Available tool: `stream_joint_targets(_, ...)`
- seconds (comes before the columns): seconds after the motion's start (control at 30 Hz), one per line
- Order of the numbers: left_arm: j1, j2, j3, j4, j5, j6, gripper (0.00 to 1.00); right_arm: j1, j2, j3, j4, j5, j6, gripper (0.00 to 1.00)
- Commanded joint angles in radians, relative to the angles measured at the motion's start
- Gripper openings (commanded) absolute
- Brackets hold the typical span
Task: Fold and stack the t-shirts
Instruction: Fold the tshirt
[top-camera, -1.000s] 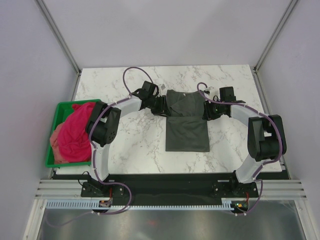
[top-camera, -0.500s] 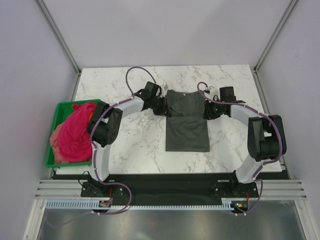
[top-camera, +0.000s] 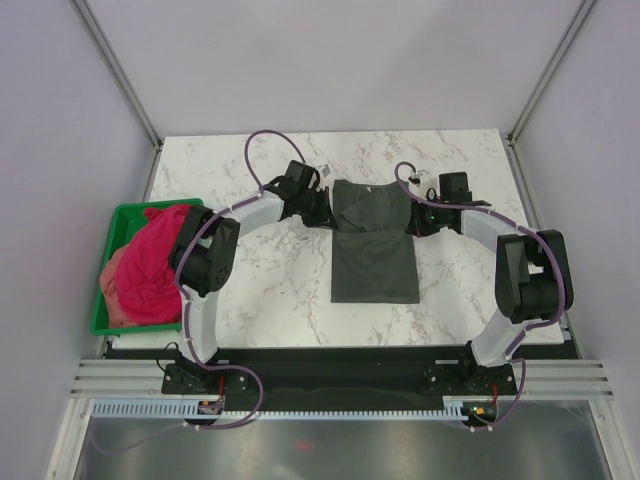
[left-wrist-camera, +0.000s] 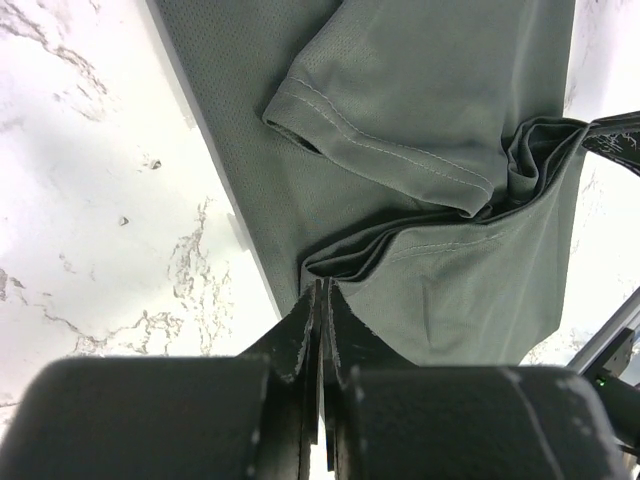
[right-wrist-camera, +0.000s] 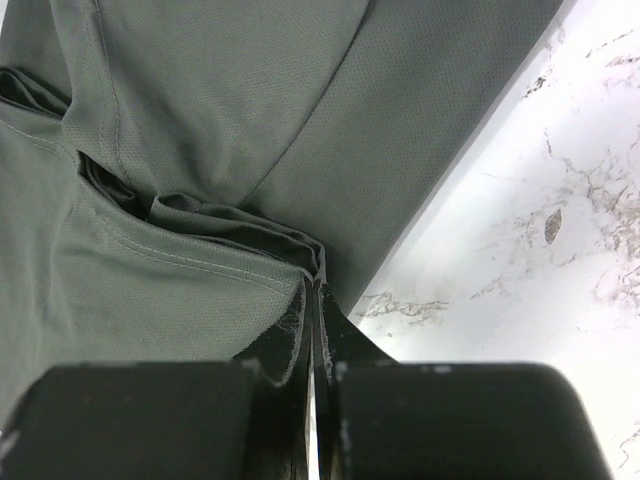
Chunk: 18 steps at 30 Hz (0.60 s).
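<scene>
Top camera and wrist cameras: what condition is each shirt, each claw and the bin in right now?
grey t-shirt: partly folded, pinched at both sides.
left gripper: shut on the grey t-shirt.
right gripper: shut on the grey t-shirt.
green bin: holding both pink shirts.
magenta t-shirt: crumpled, unfolded, in the green bin.
salmon t-shirt: crumpled beneath the magenta t-shirt.
</scene>
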Motion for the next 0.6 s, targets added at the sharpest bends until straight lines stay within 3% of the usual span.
stream_joint_targets(0.0, 0.003, -0.037, 0.010, 0.015, 0.000, -0.002, 0.03, 0.007, -0.033, -0.011, 0.051, -0.014, 0.003, 0.00)
stream_joint_targets(0.07, 0.003, -0.036, 0.014, 0.015, -0.007, 0.024, 0.13, 0.008, -0.031, -0.012, 0.049, -0.013, 0.009, 0.01)
stream_joint_targets(0.1, 0.003, -0.025, 0.023, 0.014, -0.011, 0.032, 0.23, 0.010, -0.030, -0.012, 0.049, -0.013, 0.008, 0.01)
stream_joint_targets(0.2, 0.001, 0.006, 0.050, 0.014, 0.021, 0.056, 0.33, 0.013, -0.028, -0.011, 0.048, -0.010, 0.012, 0.01)
stream_joint_targets(0.57, -0.019, 0.087, 0.064, 0.015, 0.023, 0.050, 0.39, 0.013, -0.027, -0.012, 0.049, -0.002, 0.012, 0.01)
